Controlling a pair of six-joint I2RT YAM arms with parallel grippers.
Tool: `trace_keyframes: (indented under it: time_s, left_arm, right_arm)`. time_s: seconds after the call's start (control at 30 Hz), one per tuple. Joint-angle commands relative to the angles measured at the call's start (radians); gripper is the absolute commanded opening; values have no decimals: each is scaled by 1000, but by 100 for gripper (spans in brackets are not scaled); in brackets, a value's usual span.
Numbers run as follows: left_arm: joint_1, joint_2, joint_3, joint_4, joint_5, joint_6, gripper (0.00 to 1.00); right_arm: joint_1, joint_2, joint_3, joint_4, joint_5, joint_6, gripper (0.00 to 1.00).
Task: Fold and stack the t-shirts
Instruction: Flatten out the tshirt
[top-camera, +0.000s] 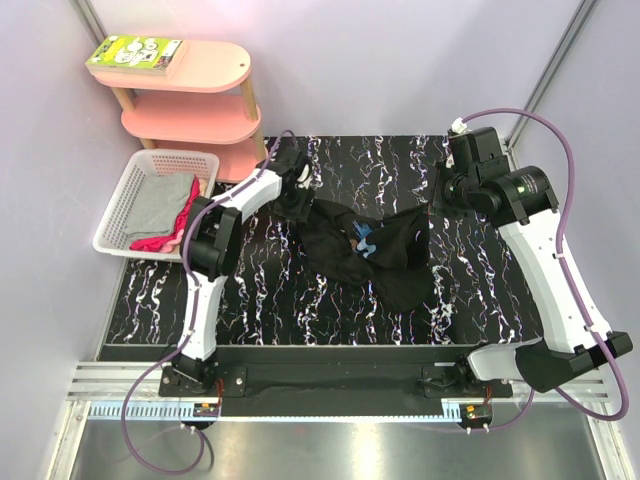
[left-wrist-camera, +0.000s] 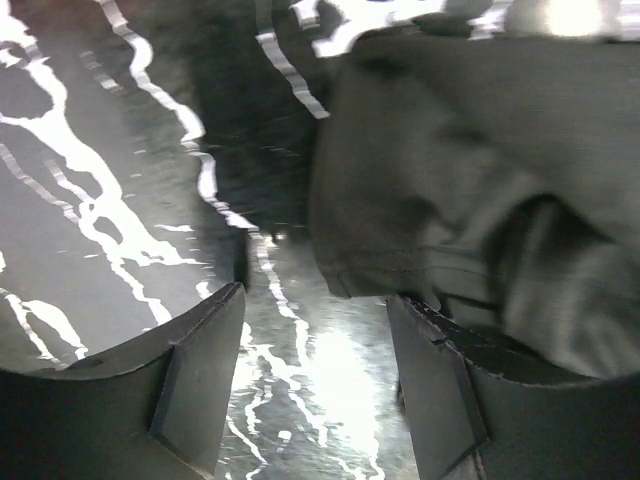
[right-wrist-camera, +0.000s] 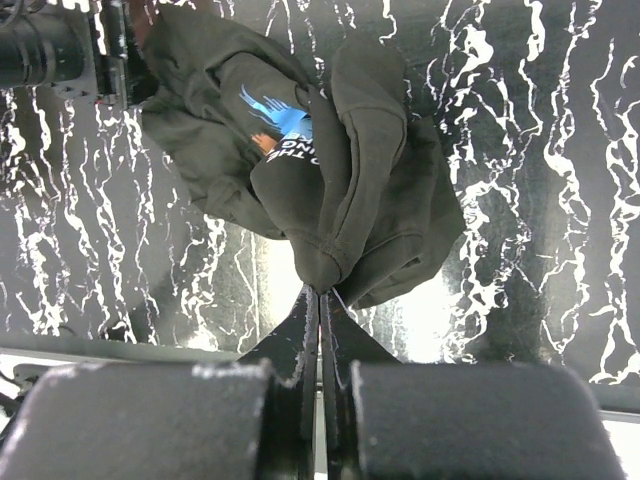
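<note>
**Fig. 1. Spreading the first shirt, before any fold.** The black shirt (top-camera: 385, 265) lies crumpled at mid-table (top-camera: 300, 310), its blue, white and orange print (right-wrist-camera: 280, 120) partly buried in creases. The grey shirt (top-camera: 160, 205) and red shirt (top-camera: 172, 238) sit in the basket (top-camera: 110, 235) off the table's left edge, so nothing is yet folded or stacked.

*Left gripper* (left-wrist-camera: 315, 300): low at the shirt's far-left edge, fingers (left-wrist-camera: 190, 390) spread. A stitched hem lies just beyond the right finger, and bare table shows in the gap between the two.

*Right gripper* (right-wrist-camera: 319, 300): at the shirt's far-right edge, fingers pressed together. Their tip meets a bunched fold of cloth and seems to pinch a small bit of it (how much cloth is caught cannot be told from the wrist view).

*Step in hand, as judged:* taking hold of two edges so that the garment can be drawn out flat.

*Next move calls for:* the left fingers to advance over the hem and close on it. Both arms would then pull apart, left and right, evenly enough that the small right-hand pinch does not slip. The print side should be checked once the shirt lies open.
</note>
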Motion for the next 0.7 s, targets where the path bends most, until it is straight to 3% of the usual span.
trace_keyframes:
  time_s: [0.0,0.4,0.47,0.5,0.57,0.67]
  left_arm:
    - [-14,-15,58,-17,68,-15,64]
    - [-19,37,102,-21,102,-41,65]
    - [-22,54,115,-20,111,-42,55]
    - [-25,60,127,-21,111,-41,36]
    - [-37,84,152,-27,110,-38,20]
    - [-42,92,162,-27,113,-41,15]
  right_arm:
    - [-6,0,28,38,-24,19,0]
    - [-6,5,32,36,-50,21,0]
    - [-6,2,31,35,-50,18,0]
    - [-6,3,32,36,-48,19,0]
    - [-4,0,32,35,-53,18,0]
    - [-6,-2,32,33,-51,16,0]
